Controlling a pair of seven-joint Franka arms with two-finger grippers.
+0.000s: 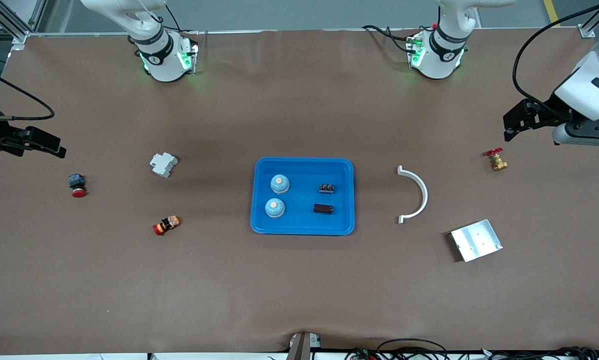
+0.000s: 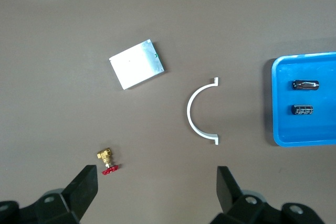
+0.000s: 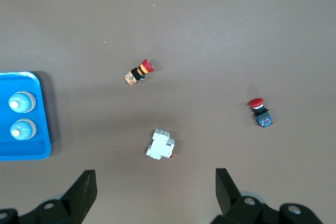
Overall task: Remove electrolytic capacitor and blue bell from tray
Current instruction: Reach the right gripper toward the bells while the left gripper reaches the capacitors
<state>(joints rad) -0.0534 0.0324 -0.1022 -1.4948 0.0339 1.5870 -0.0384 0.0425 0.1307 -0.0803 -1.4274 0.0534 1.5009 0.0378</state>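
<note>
Evidently the electrolytic capacitor (image 1: 323, 208), small, rigid and light in the tray (image 1: 303, 229), suits a pinch across its body; both end effectors, left (image 1: 517, 126) and right (image 1: 42, 144), hang spread apart.

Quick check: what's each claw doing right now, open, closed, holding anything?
Left claw: open, empty, over the table near the brass valve.
Right claw: open, empty, near the white breaker.
</note>
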